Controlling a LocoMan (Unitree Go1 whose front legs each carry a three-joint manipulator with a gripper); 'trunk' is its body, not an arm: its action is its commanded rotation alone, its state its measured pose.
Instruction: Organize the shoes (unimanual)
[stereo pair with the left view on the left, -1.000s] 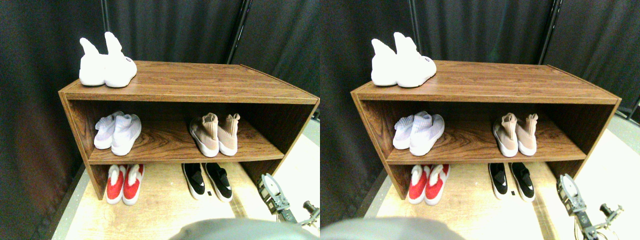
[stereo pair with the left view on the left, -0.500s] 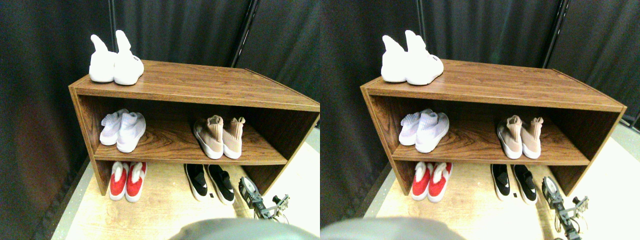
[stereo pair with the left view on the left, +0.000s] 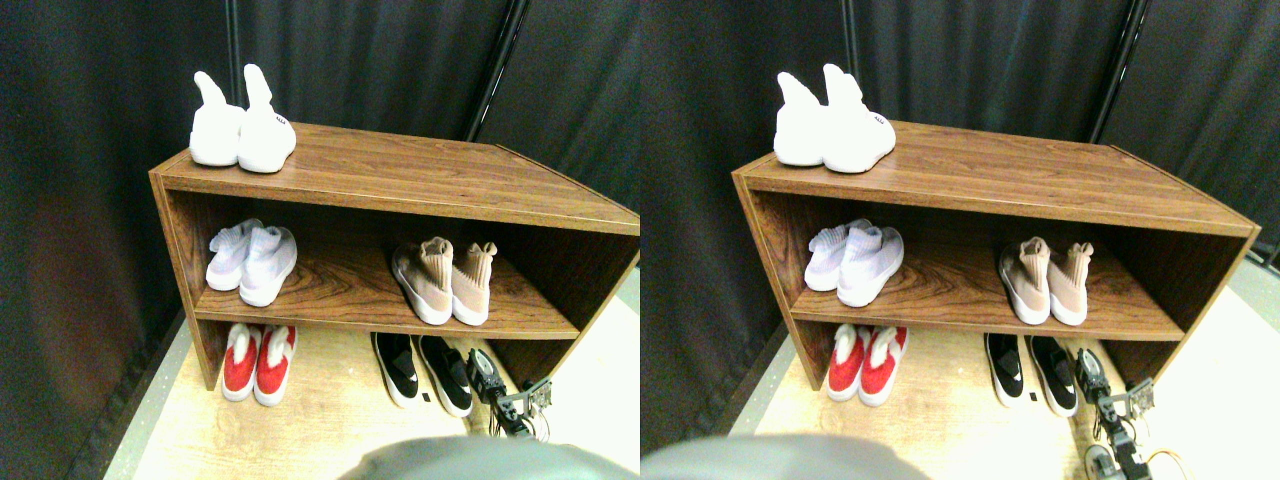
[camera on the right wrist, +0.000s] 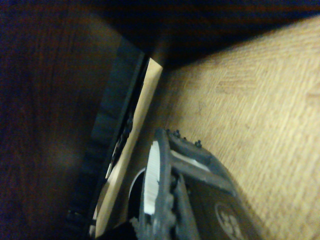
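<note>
1. On the middle shelf of the wooden rack, toward its right, stands the tan-beige knit pair, side by side, toes toward the camera, ribbed collars upright.
2. Below it, on the pale wood floor under the rack, sits the low black pair, also side by side.
3. Just to the right of the black pair, the right gripper hovers low near the floor, close to the rack's right side panel; whether its jaws are apart or closed cannot be told.
4. At the wrist camera, the dark jaw frame faces the floor and the shadowed underside of the rack.
5. Elsewhere sit 3 more pairs: white high-tops on the rack's top at the left, pale pair on the middle shelf's left, red pair on the floor beneath.
</note>
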